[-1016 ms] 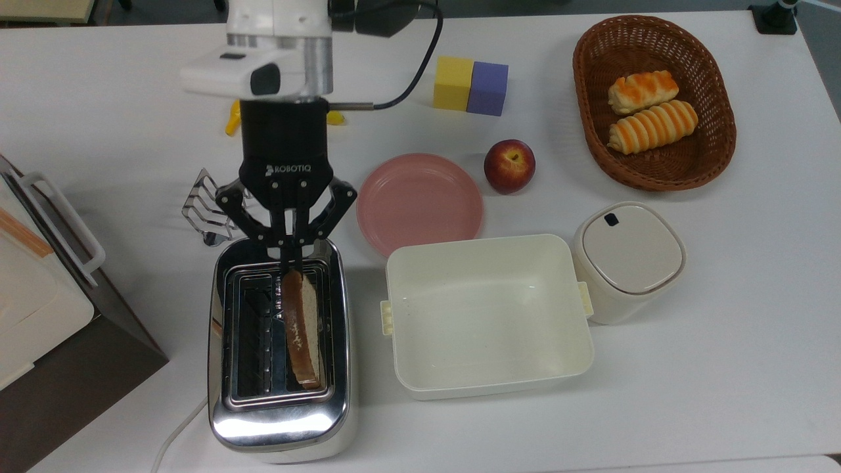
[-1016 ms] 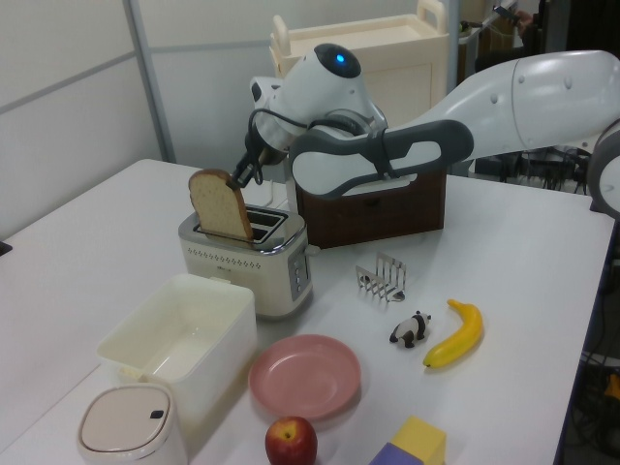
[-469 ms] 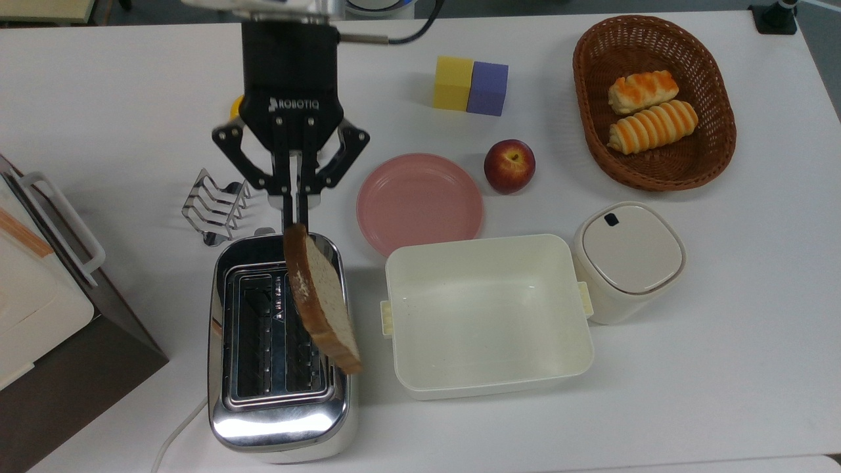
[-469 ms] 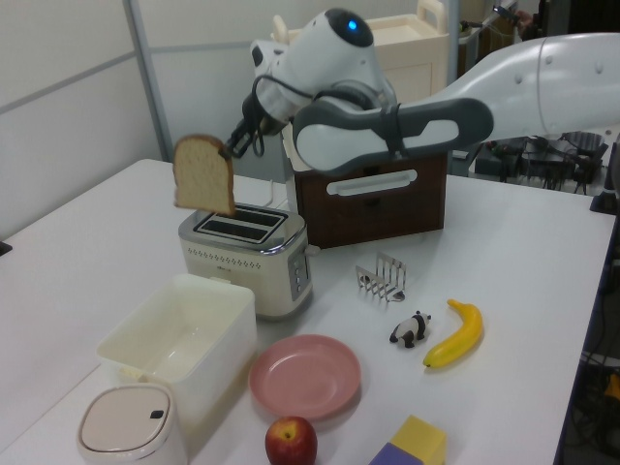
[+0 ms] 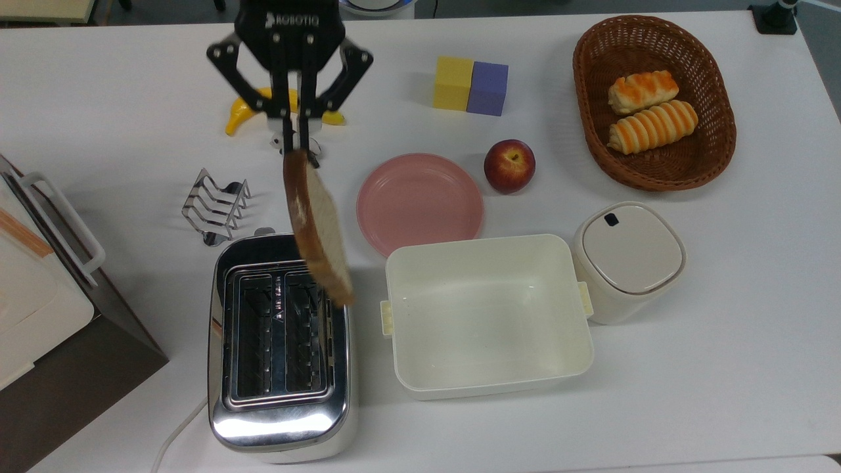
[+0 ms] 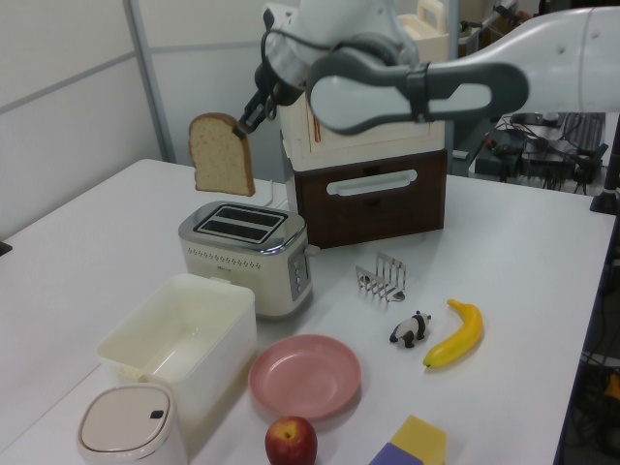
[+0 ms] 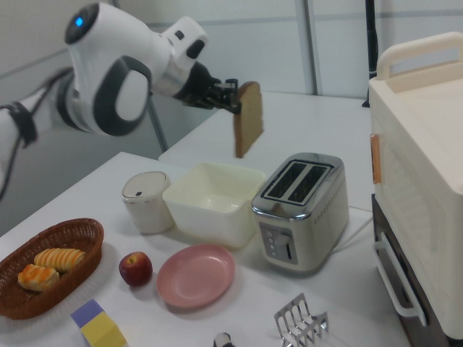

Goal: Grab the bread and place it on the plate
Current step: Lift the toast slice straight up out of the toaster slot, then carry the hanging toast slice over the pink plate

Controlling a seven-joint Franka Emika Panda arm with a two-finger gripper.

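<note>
The bread (image 5: 315, 226) (image 6: 222, 155) (image 7: 248, 118) hangs on edge in the air, well above the chrome toaster (image 5: 279, 348) (image 6: 246, 254) (image 7: 298, 210). My gripper (image 5: 295, 146) (image 6: 242, 124) (image 7: 233, 89) is shut on the slice's top edge. Both toaster slots are empty. The pink plate (image 5: 420, 202) (image 6: 304, 375) (image 7: 195, 275) lies bare on the table, to the right of the bread in the top view.
A cream tub (image 5: 486, 315) sits beside the toaster, a lidded container (image 5: 629, 259) next to it. A peach (image 5: 509, 165), foam blocks (image 5: 470, 85), a basket of rolls (image 5: 652, 102), a toast rack (image 5: 215, 205) and a banana (image 6: 455, 334) lie around. A brown cabinet (image 6: 373, 199) stands behind.
The gripper has lifted the bread out of the toaster slot and higher, moving it toward the top view's upper edge. Nothing else moved.
</note>
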